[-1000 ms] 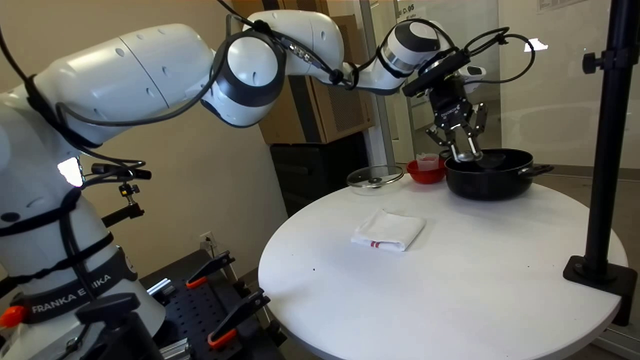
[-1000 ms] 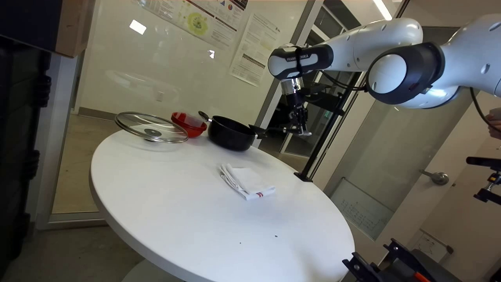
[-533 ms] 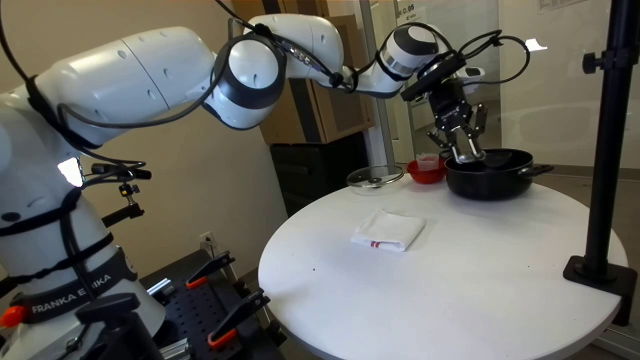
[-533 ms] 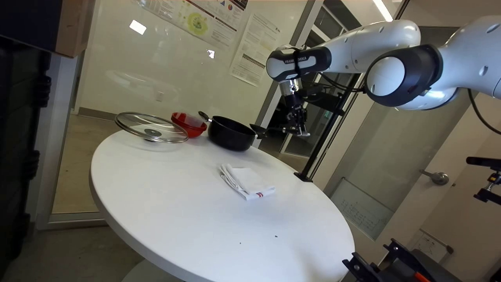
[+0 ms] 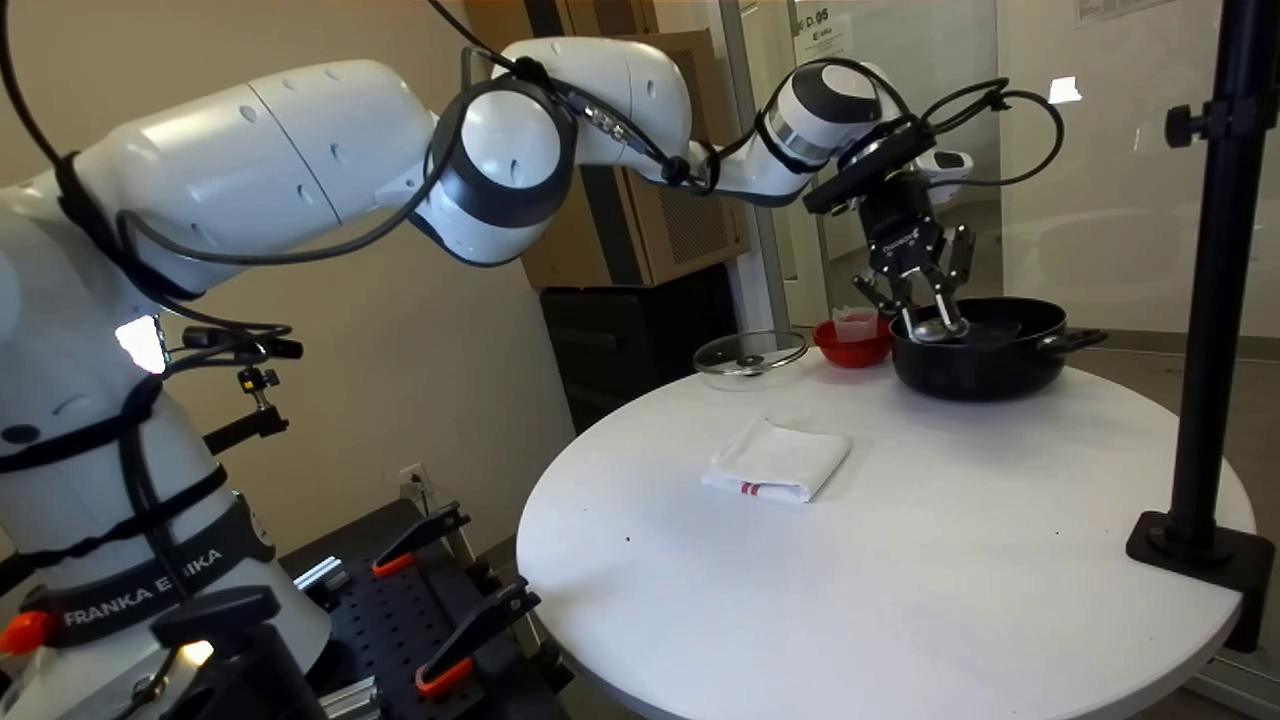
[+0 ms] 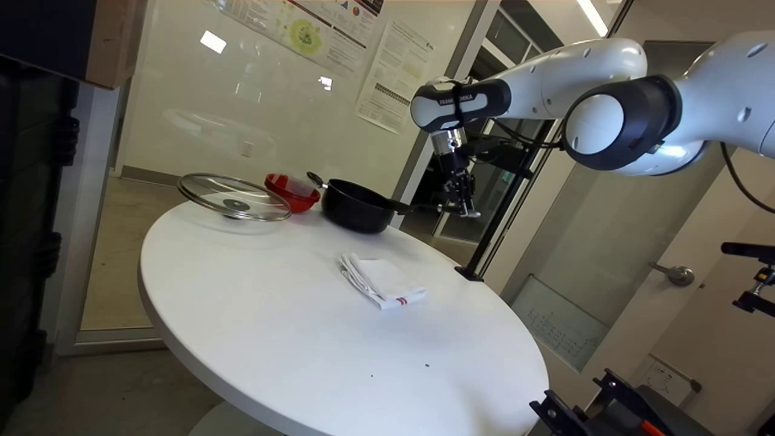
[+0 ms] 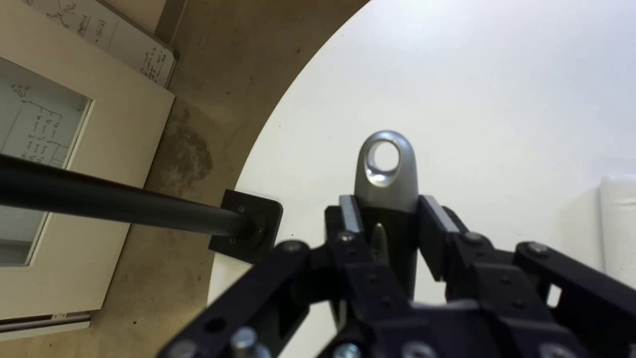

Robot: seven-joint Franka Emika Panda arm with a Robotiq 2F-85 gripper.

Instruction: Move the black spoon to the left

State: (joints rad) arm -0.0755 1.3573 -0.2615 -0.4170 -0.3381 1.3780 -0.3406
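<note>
My pincer (image 7: 390,213) is clenched on the black spoon (image 7: 387,196), gripping its handle between two fingers (image 7: 351,215), one on each side. The silvery end of the handle, pierced by a round hole, pokes out past the fingertips. I hold the spoon raised above a round white surface (image 5: 850,600), right by a wide black pan (image 5: 980,375). In an exterior view, the spoon's rounded black head (image 6: 399,206) appears at the pan's rim, near a side handle; I cannot tell whether they touch. In both exterior views, a red bowl (image 5: 850,353) sits just left of the pan, holding something pale and see-through (image 5: 856,322). Further left is a glass lid (image 6: 206,192) with a metal rim. Nearer the middle of the surface, well apart from the pan, lies a folded white cloth (image 5: 778,462) with small red stripes along one edge. A black pole (image 5: 1212,260) stands on a flat base at the edge of the surface
</note>
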